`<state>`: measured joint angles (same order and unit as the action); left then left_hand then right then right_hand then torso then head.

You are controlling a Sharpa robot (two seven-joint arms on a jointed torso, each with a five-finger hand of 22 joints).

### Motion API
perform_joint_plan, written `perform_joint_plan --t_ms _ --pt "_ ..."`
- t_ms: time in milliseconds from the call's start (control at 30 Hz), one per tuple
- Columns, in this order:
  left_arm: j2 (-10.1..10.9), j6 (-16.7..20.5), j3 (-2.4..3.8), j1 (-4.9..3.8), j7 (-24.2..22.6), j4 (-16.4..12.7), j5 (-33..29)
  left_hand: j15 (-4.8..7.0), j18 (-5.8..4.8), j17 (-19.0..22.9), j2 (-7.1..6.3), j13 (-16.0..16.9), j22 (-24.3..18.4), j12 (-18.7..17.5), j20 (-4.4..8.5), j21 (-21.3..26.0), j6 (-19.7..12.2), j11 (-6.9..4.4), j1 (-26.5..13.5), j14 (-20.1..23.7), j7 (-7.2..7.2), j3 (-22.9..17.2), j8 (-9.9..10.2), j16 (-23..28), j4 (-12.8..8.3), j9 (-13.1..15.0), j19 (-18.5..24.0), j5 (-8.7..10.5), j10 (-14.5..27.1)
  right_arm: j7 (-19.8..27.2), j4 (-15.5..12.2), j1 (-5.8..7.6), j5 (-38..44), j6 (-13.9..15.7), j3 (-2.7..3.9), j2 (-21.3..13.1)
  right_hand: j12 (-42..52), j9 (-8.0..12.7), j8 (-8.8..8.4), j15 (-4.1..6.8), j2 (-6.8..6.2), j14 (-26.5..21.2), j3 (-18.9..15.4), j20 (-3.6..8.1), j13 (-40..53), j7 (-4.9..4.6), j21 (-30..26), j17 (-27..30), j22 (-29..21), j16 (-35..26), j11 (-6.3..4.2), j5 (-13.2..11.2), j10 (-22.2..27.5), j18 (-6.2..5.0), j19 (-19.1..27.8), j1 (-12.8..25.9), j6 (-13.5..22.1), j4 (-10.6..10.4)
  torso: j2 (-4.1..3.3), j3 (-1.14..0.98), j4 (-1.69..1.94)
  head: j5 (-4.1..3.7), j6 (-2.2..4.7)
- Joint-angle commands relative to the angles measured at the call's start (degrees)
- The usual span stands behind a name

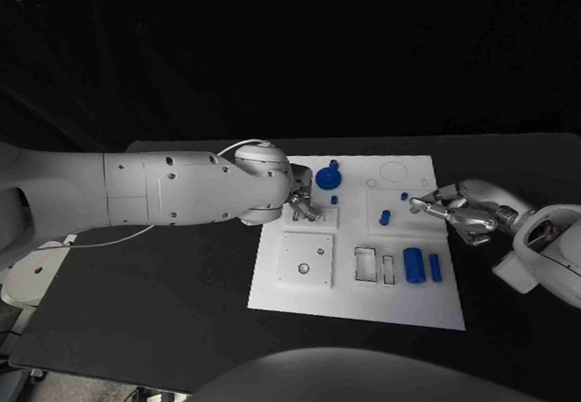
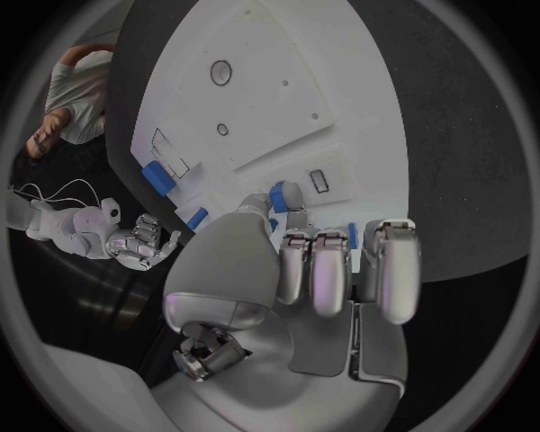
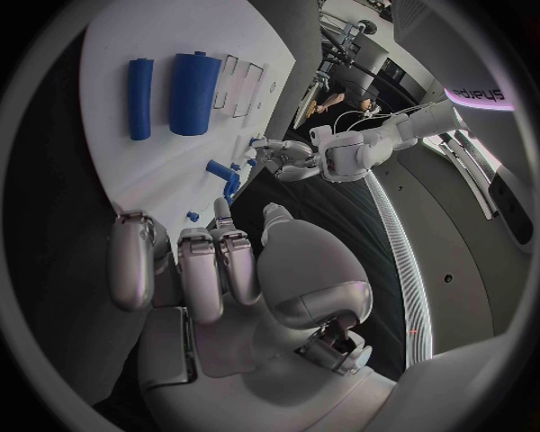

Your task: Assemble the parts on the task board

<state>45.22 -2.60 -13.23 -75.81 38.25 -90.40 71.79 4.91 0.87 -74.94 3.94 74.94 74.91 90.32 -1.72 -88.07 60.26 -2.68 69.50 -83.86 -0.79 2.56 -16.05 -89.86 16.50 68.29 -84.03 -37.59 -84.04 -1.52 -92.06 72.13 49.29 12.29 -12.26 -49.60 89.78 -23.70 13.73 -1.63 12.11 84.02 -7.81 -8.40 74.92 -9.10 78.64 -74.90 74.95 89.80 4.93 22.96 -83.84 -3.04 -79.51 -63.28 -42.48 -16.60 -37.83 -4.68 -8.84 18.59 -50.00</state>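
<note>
The white task board lies in the middle of the black table. My left hand hovers over its far left corner with fingers curled. A small blue part shows at the thumb tip; whether it is held is unclear. A round blue knob and a small blue peg stand just beside that hand. My right hand sits at the board's right edge, fingers curled in with nothing visible in them, close to a tiny blue piece. Another blue part stands mid-board. Two blue cylinders lie near the right edge.
A square white plate with a hole sits on the board's left half, and rectangular slots lie beside the cylinders. A round recess marks the far right corner. Black table surrounds the board; white cables lie at the left.
</note>
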Motion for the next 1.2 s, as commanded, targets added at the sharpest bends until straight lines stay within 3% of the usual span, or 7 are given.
perform_joint_plan --t_ms 33,167,300,467,600,833,1200 --pt "-0.15 0.05 -0.03 0.15 0.02 -0.10 1.17 0.19 -0.31 -15.06 0.12 15.06 14.35 -0.32 0.30 0.28 -0.43 0.00 0.57 -6.14 0.00 -0.30 0.32 -0.14 -0.05 0.07 -4.61 0.12 -5.96 0.22 -0.05 -0.07 0.24 -0.56 -0.01 -0.05 0.22 0.06 0.02 -0.51 0.17 5.98 -0.10 -0.04 15.08 -0.34 -0.29 -15.10 10.41 0.20 0.43 0.19 -6.16 -0.45 0.40 -0.39 -0.13 0.09 0.00 0.00 -0.01 -0.06 0.00" --pt "-0.25 0.10 -0.03 0.19 0.05 -0.13 1.79 0.18 -0.32 -15.06 -0.05 15.06 14.37 -0.32 0.29 0.23 -0.47 0.00 1.36 -6.14 0.00 -1.19 0.34 -0.14 -0.12 0.23 -4.64 0.95 -5.96 0.18 -0.04 -0.08 0.24 -0.61 -0.01 -0.06 0.22 0.11 0.01 -0.52 0.19 5.98 -0.12 -0.05 15.08 -0.36 -0.36 -15.10 10.39 0.20 0.45 0.17 -6.16 -0.47 0.45 -0.40 -0.13 0.08 0.01 -0.01 0.03 -0.06 0.00" --pt "-0.43 0.18 -0.03 0.24 0.07 -0.14 2.11 0.28 -0.33 -15.06 -0.37 15.06 14.38 -0.32 0.35 0.21 -0.69 -0.08 3.01 -6.14 0.02 -6.12 0.65 -0.14 0.07 0.53 -4.66 12.03 -5.96 0.11 -0.05 -0.10 0.24 -0.66 -0.01 -0.05 0.22 0.11 0.01 -0.52 0.19 5.98 -0.12 -0.05 15.08 -0.36 -0.36 -15.10 10.39 0.20 0.45 0.17 -6.16 -0.47 0.45 -0.40 -0.13 0.08 0.00 -0.03 0.03 -0.03 0.00" --pt "-0.78 0.28 -0.03 0.33 0.08 -0.09 1.99 0.10 -0.32 -15.06 -1.65 15.06 14.37 -0.32 0.18 0.25 -0.42 0.14 0.82 -6.14 -0.16 -9.88 0.78 -0.14 0.16 0.70 -4.65 16.20 -5.96 0.05 -0.02 -0.12 0.24 -0.75 -0.01 0.01 0.22 0.12 0.01 -0.53 0.22 5.98 -0.12 -0.05 15.08 -0.36 -0.39 -15.10 10.38 0.20 0.45 0.17 -6.16 -0.48 0.48 -0.40 -0.13 0.08 0.04 0.00 0.00 0.05 0.00" --pt "-0.92 0.30 -0.03 0.43 0.09 -0.01 1.75 -0.12 -0.32 -15.06 -1.98 15.06 14.37 -0.32 0.04 0.26 0.00 0.41 -3.16 -6.14 -0.48 -10.35 0.77 -0.14 0.28 0.81 -4.65 21.37 -5.96 0.03 0.01 -0.14 0.24 -0.80 -0.01 0.02 0.22 0.12 0.01 -0.53 0.24 5.98 -0.11 -0.05 15.08 -0.37 -0.48 -15.10 10.34 0.20 0.46 0.18 -6.16 -0.50 0.55 -0.41 -0.13 0.08 0.03 -0.02 0.01 0.04 0.00" --pt "-0.98 0.08 -0.03 0.59 0.13 0.21 1.34 -0.33 -0.31 -15.06 -2.16 15.06 14.35 -0.32 -0.19 0.31 0.28 0.64 -8.13 -6.14 -0.74 -8.98 0.85 -0.14 0.33 0.93 -4.62 23.98 -5.96 -0.02 0.08 -0.20 0.24 -0.87 -0.01 0.01 0.22 0.13 0.01 -0.53 0.25 5.98 -0.11 -0.06 15.08 -0.37 -0.52 -15.10 10.33 0.20 0.46 0.18 -6.16 -0.51 0.60 -0.42 -0.13 0.08 0.05 -0.02 0.03 0.02 0.00" --pt "-1.00 -0.41 -0.03 0.97 0.19 0.42 1.22 -0.34 -0.29 -15.06 -2.17 15.06 14.32 -0.32 -0.21 0.39 0.27 0.63 -8.41 -6.14 -0.69 -8.90 0.89 -0.14 0.18 0.98 -4.58 24.00 -5.96 -0.05 0.15 -0.31 0.24 -0.96 -0.01 -0.04 0.22 0.14 0.01 -0.53 0.26 5.98 -0.10 -0.06 15.08 -0.37 -0.57 -15.10 10.31 0.20 0.47 0.20 -6.16 -0.53 0.64 -0.43 -0.14 0.10 0.03 0.00 0.05 0.01 0.00"
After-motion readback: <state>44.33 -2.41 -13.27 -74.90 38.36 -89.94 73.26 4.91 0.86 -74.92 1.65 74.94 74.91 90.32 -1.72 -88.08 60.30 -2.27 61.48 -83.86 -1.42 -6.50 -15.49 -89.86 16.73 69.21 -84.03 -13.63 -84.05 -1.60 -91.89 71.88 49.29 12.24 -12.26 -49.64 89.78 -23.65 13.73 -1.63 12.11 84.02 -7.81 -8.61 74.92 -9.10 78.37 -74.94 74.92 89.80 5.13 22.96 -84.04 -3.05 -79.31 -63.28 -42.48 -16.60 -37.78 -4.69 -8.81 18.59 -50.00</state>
